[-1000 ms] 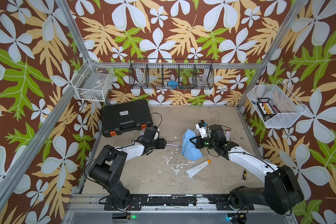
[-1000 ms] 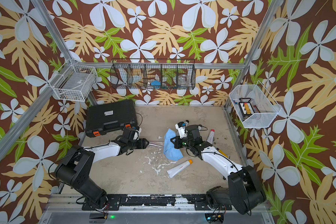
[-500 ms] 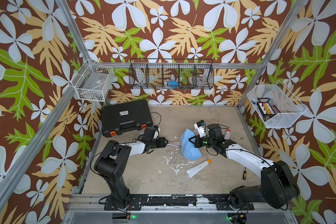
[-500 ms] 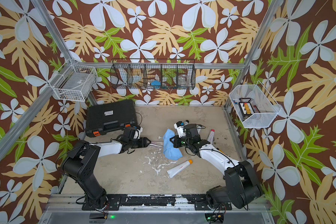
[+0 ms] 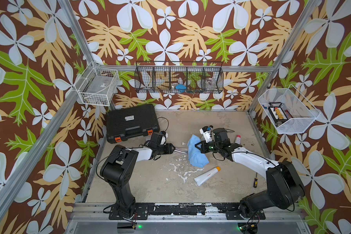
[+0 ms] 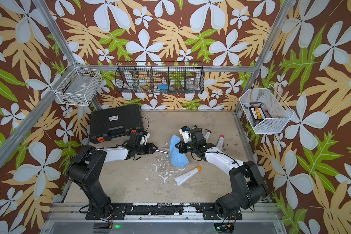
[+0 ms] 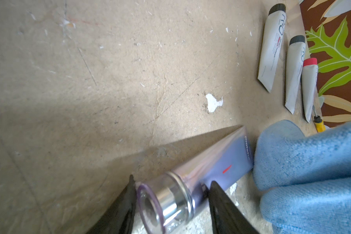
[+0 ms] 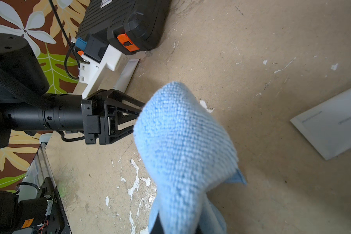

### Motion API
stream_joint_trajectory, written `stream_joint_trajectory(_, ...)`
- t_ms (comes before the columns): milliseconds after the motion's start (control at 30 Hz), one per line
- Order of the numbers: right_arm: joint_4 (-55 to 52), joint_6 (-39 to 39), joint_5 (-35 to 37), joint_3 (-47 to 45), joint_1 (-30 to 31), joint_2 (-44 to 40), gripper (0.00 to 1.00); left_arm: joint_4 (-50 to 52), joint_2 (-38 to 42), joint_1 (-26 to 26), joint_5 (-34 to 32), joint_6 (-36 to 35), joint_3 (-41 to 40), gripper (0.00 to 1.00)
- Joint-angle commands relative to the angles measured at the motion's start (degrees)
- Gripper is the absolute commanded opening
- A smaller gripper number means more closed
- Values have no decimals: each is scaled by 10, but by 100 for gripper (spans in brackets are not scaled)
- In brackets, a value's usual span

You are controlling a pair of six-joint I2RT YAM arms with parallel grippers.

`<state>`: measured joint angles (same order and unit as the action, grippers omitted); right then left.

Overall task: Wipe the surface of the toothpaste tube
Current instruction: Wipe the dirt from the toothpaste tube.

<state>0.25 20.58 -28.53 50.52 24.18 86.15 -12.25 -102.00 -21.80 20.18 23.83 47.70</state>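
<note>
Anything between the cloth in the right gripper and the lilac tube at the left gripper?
Nothing visible. The blue cloth sits right beside the flat end of the lilac tube; the left gripper straddles its cap.

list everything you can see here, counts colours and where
silver tube: 1, silver-lilac, on table between jaws of left tool
blue cloth: 1, blue, in right tool, by silver tube's tail
orange-capped tube: 1, white, table, robot-side of cloth
white tubes: 3, two grey-capped, one red-capped, right edge
screwdriver: 1, yellow-black handle, right edge
case: 1, black, back left corner
wire baskets: 3, two white, one black, on walls
table: 1, beige, white-flecked
left tool: 1, black, open, mid table
right tool: 1, black, shut on blue cloth
</note>
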Motion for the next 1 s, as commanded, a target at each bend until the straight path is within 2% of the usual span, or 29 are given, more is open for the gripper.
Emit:
stream_joint_trajectory(0,-11,0,-13,26,8,8,0,23,0,1,4,-10,-2,55)
stream_joint_trajectory(100,-6,13,-11,46,22,18,0,21,9,1,7,-8,-7,53)
stream_joint_trajectory(233,46,66,-48,54,38,47,0,10,22,1,7,0,-19,53)
stream_joint_trajectory(367,70,96,-39,73,65,86,0,6,24,1,9,7,-24,53)
stream_joint_trajectory(700,27,74,23,151,111,196,0,-11,19,1,16,18,-31,53)
stream_joint_trajectory(967,22,67,50,145,111,230,0,-16,23,3,19,12,-36,52)
